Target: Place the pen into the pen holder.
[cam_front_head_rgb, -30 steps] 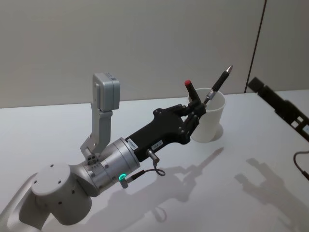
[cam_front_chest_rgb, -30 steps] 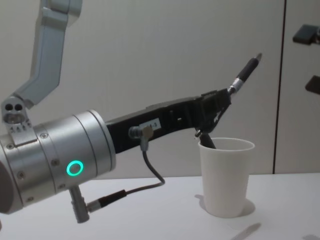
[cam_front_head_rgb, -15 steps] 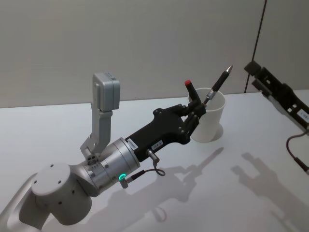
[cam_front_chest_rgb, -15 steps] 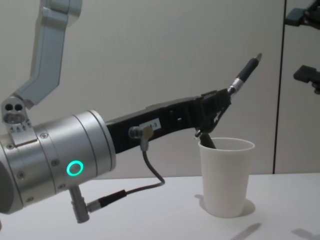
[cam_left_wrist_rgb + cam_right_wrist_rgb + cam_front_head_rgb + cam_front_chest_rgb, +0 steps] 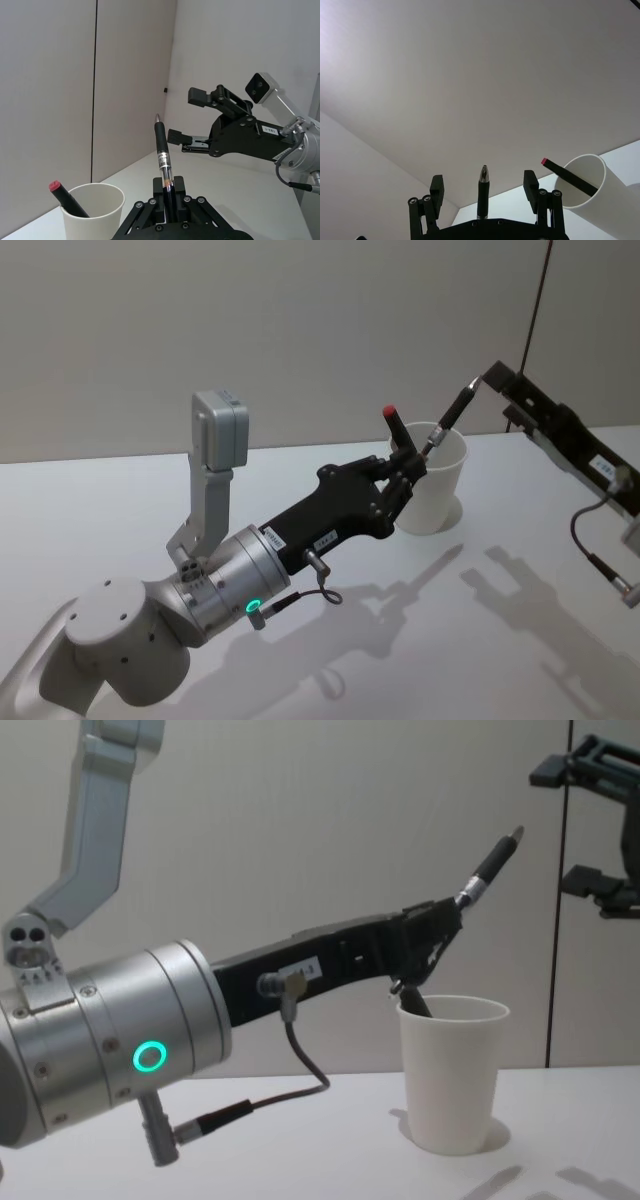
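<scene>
The pen holder [image 5: 96,223] holds red-tipped marker [image 5: 63,194], tip above rim; left hand [image 5: 168,197] covers pen [image 5: 161,150] base

From my console, the pen holder [image 5: 432,490] reads plain white, on a white table [image 5: 100,510]. The marker [image 5: 396,428] is black with a red cap. The pen [image 5: 161,150] is black, with a clear band and a silver tip. The left gripper [image 5: 408,468] and right gripper [image 5: 186,115] are both black. The left arm [image 5: 225,575] is silver, its ring light [image 5: 254,606] green.
</scene>
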